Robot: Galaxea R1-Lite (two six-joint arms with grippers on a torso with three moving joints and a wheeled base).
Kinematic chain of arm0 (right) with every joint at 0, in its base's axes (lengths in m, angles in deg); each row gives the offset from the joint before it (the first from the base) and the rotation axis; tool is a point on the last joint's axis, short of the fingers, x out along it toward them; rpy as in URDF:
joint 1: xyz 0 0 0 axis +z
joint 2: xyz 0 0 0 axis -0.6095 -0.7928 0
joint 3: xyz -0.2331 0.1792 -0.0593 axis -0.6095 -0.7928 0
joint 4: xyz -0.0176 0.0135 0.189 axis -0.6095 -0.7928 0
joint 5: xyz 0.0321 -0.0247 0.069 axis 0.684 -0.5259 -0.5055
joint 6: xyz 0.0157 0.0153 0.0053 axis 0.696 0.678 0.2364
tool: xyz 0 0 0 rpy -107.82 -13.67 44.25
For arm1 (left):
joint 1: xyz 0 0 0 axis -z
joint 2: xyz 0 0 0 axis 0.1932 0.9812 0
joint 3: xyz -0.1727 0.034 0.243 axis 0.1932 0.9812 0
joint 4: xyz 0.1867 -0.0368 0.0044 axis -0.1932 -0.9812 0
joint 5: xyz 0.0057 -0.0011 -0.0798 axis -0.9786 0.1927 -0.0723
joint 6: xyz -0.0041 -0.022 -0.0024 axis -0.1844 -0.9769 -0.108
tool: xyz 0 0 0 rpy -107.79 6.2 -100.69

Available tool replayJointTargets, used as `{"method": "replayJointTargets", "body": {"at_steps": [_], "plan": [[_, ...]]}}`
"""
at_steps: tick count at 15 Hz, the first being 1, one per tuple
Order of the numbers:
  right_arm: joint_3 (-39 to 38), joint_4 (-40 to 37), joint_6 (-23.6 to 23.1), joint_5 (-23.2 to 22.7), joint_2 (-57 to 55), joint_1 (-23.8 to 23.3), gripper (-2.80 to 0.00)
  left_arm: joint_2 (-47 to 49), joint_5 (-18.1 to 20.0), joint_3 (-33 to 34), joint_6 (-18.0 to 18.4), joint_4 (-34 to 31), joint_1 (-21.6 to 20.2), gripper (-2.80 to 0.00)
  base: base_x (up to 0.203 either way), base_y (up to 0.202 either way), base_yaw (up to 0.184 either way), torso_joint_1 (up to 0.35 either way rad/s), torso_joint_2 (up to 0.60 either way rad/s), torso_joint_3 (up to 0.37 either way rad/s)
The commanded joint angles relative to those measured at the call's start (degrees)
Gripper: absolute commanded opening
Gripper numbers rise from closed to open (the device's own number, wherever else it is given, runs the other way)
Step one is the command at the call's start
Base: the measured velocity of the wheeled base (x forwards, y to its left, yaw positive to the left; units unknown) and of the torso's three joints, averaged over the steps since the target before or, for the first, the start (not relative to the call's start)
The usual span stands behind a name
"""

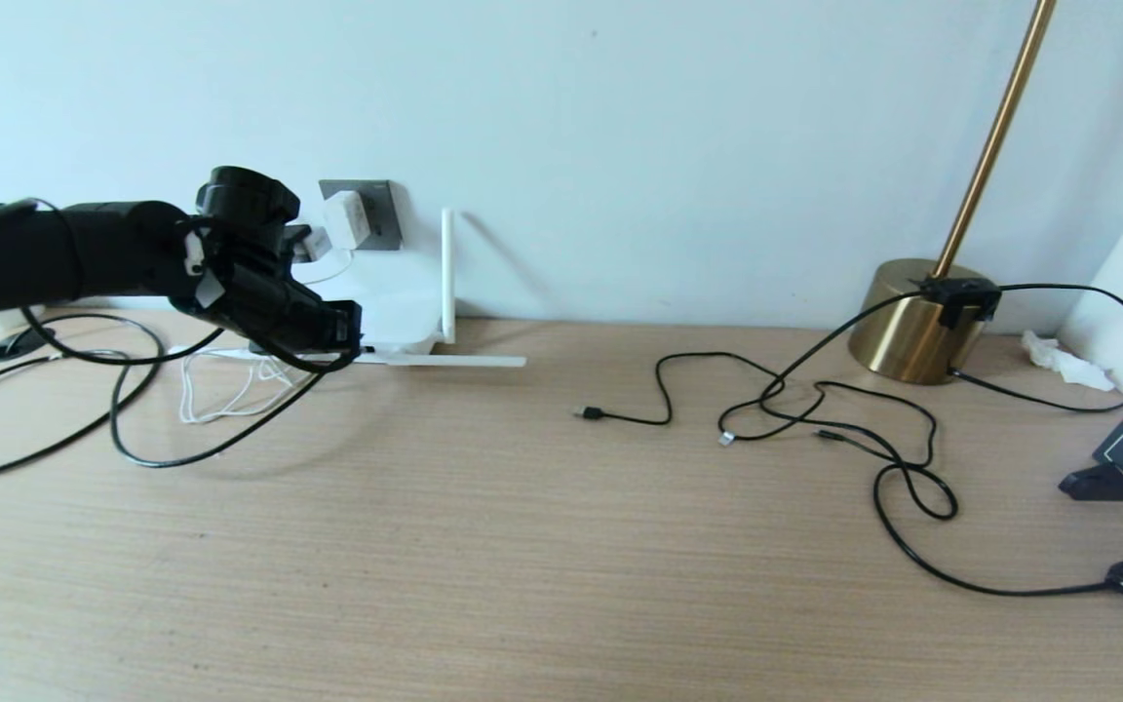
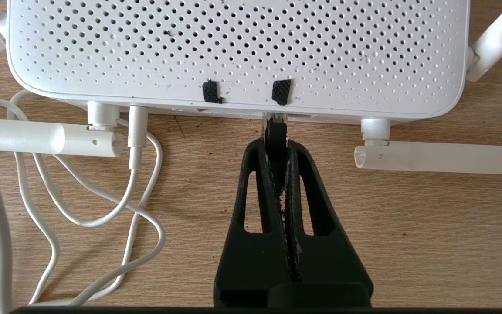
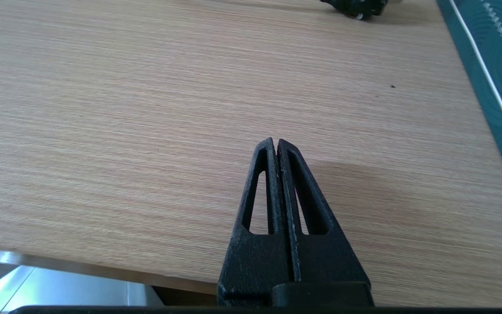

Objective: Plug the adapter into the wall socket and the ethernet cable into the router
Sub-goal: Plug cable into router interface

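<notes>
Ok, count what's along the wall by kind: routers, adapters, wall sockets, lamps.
router: 1
adapter: 1
wall socket: 1
lamp: 1
Total: 4

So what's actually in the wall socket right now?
The adapter sits plugged into the wall socket, its thin white cord trailing down toward the router. The left arm covers the plate's lower left corner, and the pins are hidden behind the adapter.
</notes>
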Motion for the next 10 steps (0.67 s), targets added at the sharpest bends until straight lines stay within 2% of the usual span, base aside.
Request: {"method": "replayJointTargets", "body": {"at_steps": [1,10], "plan": [[0.00,-0.09,-0.03,-0.03,0.02,0.02,-2.80,-0.44,0.06,0.16,-0.06,-1.41,0.02,-2.80,0.000,0.000,0.000,0.000,0.00,0.000],[0.00,-0.09,-0.03,-0.03,0.02,0.02,-2.80,-0.27,0.06,0.60,-0.06,-1.41,0.02,-2.80,0.000,0.000,0.000,0.000,0.00,0.000]]}}
